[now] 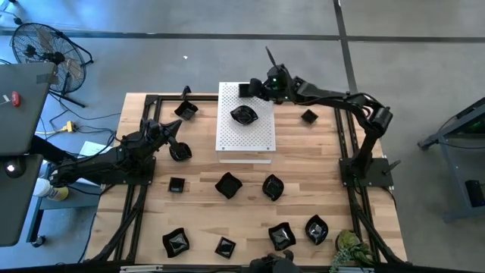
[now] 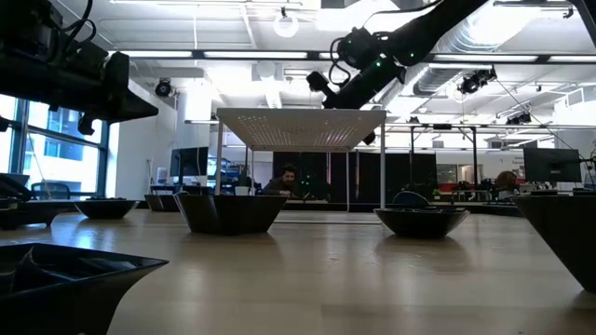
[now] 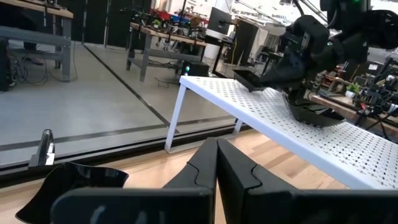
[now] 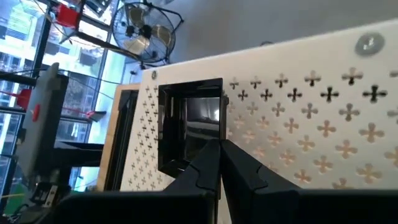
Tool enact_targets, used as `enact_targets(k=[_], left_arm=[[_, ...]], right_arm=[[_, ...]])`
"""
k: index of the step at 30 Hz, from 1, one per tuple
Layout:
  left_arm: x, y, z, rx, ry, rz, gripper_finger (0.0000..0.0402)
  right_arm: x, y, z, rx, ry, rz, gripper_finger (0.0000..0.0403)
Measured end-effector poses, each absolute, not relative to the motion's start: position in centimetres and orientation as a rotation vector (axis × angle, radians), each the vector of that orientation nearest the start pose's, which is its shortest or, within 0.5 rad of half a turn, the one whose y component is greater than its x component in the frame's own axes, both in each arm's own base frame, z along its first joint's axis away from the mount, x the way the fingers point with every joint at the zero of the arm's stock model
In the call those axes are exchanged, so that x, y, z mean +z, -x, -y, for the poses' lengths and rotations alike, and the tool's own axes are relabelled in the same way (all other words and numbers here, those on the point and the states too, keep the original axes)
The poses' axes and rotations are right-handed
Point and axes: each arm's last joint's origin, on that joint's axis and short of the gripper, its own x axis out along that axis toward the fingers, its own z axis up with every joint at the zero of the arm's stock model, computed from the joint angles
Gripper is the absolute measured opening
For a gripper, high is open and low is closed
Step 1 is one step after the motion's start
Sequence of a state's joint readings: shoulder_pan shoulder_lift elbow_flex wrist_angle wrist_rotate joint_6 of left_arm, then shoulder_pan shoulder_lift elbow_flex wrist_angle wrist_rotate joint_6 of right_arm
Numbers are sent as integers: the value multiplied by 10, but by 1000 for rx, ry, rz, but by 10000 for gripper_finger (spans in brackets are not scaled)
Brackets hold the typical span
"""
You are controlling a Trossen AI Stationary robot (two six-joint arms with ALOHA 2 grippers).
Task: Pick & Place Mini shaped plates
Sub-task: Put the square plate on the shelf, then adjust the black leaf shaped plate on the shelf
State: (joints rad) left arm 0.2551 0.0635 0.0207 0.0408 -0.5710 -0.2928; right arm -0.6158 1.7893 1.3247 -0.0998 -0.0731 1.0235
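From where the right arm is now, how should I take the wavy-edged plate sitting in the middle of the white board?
Grip the wavy-edged plate by its raised rim, coming straight down from above. It sits upright on the white perforated board, bowl side up, so one jaw can go inside the rim and one outside. The near rim, facing the table centre, looks clearest of the right gripper.

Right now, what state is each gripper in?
Left gripper: shut, holding nothing.
Right gripper: shut on a square black mini plate over the white perforated board.
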Motion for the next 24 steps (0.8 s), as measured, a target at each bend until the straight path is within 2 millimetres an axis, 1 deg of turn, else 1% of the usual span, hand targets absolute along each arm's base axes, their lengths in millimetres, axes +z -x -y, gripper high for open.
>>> enact_targets(k=[3, 7, 9, 13, 16, 19, 22, 24], left_arm=[[170, -89, -39, 820, 275, 119, 1], [170, -89, -39, 820, 276, 119, 1], [170, -89, -39, 820, 276, 119, 1], [170, -89, -39, 819, 276, 119, 1], [169, -89, -39, 819, 276, 119, 1], [170, -89, -39, 818, 276, 119, 1], [170, -89, -39, 817, 276, 119, 1], [170, -89, -39, 813, 284, 122, 1]], right_arm=[[253, -331, 232, -763, -1162, -229, 24], [254, -331, 232, -753, -1126, -241, 54], [256, -329, 234, -745, -1082, -250, 69], [279, -316, 232, -672, -916, -266, 91], [296, -302, 222, -590, -829, -345, 98], [303, -296, 204, -505, -768, -452, 98], [299, -302, 187, -410, -755, -538, 98], [293, -309, 178, -383, -744, -582, 98]])
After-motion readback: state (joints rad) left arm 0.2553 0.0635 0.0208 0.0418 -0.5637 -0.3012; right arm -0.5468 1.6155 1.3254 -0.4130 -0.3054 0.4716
